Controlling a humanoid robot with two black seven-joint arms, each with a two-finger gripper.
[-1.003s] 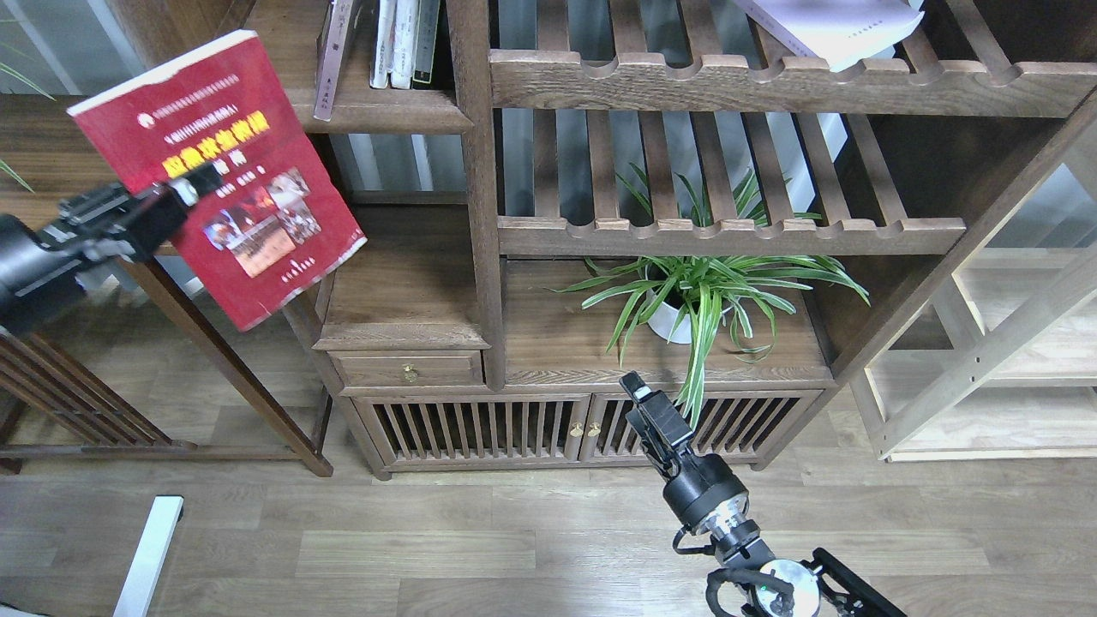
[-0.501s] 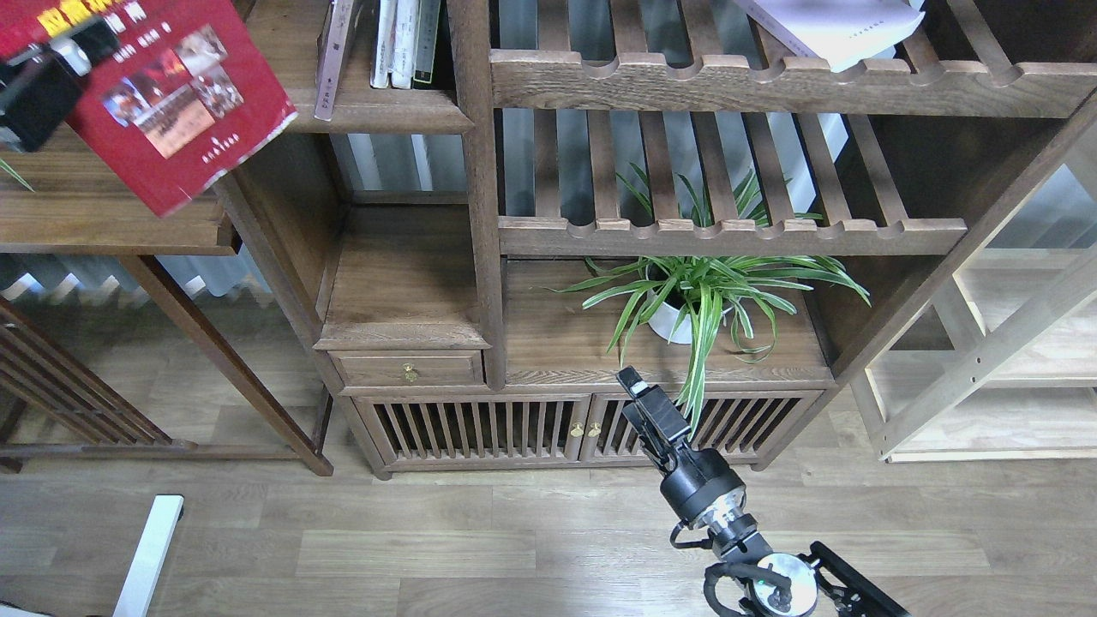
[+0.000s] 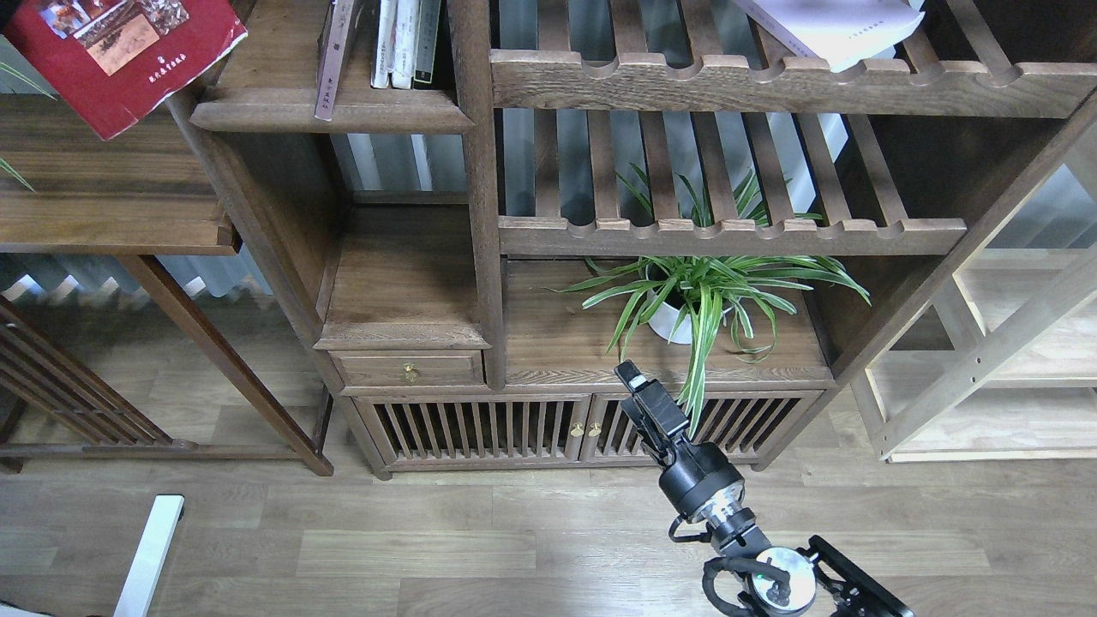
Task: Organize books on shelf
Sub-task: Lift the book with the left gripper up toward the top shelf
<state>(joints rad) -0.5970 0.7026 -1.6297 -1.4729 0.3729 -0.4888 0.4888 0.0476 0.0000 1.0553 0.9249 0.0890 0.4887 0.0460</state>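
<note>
Bookcase (image 3: 480,214) dark wood on plank floor (image 3: 428,548); right end effector (image 3: 632,377) empty, whether open or closed unclear, left unseen.

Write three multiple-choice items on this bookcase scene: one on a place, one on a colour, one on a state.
1. Where does the potted plant stand?
A. on the floor
B. on the cabinet top, under the slatted shelf
C. on the narrow shelf with the upright books

2. What colour is the cover of the book at the top left corner?
A. red
B. green
C. blue

3. How does the white-lavender book lie?
A. upright, spine outward
B. flat on the upper slatted shelf
C. on the floor

Answers:
1 B, the white pot sits on the board above the cabinet doors.
2 A, the cover is bright red with photos.
3 B, it rests on the slats, one corner past the scalloped rail.
</note>
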